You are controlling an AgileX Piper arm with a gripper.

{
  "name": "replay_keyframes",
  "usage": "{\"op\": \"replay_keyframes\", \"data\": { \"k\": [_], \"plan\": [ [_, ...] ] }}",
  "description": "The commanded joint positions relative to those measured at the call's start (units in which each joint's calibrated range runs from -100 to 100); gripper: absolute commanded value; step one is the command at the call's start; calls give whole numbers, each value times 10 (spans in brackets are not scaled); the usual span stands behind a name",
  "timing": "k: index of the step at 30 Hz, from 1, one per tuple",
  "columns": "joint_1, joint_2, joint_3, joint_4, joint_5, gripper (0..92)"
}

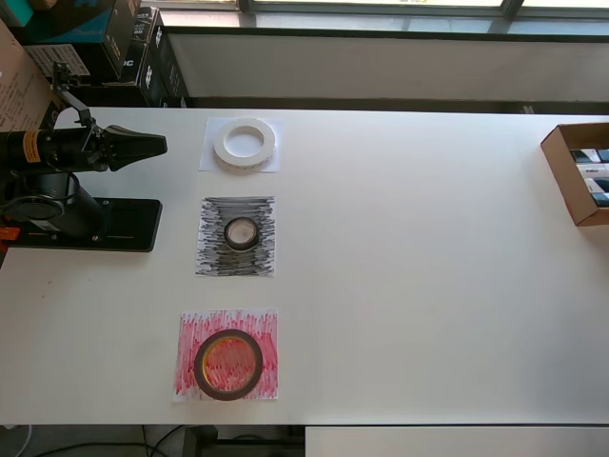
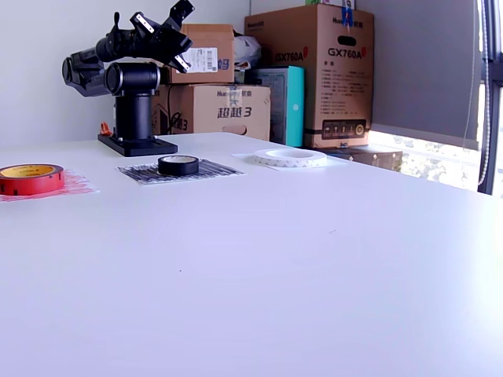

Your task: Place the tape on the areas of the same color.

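Note:
A large white tape ring [image 1: 245, 143] lies on the plain white sheet [image 1: 209, 162] at the far side of the table. On the black-scribbled sheet [image 1: 211, 257] sits the small black roll [image 1: 241, 233]. The maroon roll with a yellowish core [image 1: 228, 365] rests on the red-scribbled sheet [image 1: 265, 328], near its middle. In the exterior view the same rolls show: maroon [image 2: 30, 178], black [image 2: 178, 164], white [image 2: 289, 158]. My gripper [image 1: 160, 146] is folded back over the arm's base, left of the white sheet. It looks shut and holds nothing.
The arm's black base plate [image 1: 114, 227] stands at the overhead view's left edge. An open cardboard box [image 1: 563, 171] sits at the right edge. Stacked cartons [image 2: 310, 71] stand behind the table in the exterior view.

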Motion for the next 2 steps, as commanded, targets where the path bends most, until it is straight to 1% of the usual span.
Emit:
{"op": "replay_keyframes", "data": {
  "k": [1, 2],
  "plan": [
    [-2, -2, -2, 4, -3, 75],
    [-2, -2, -2, 4, -3, 75]
  ]
}}
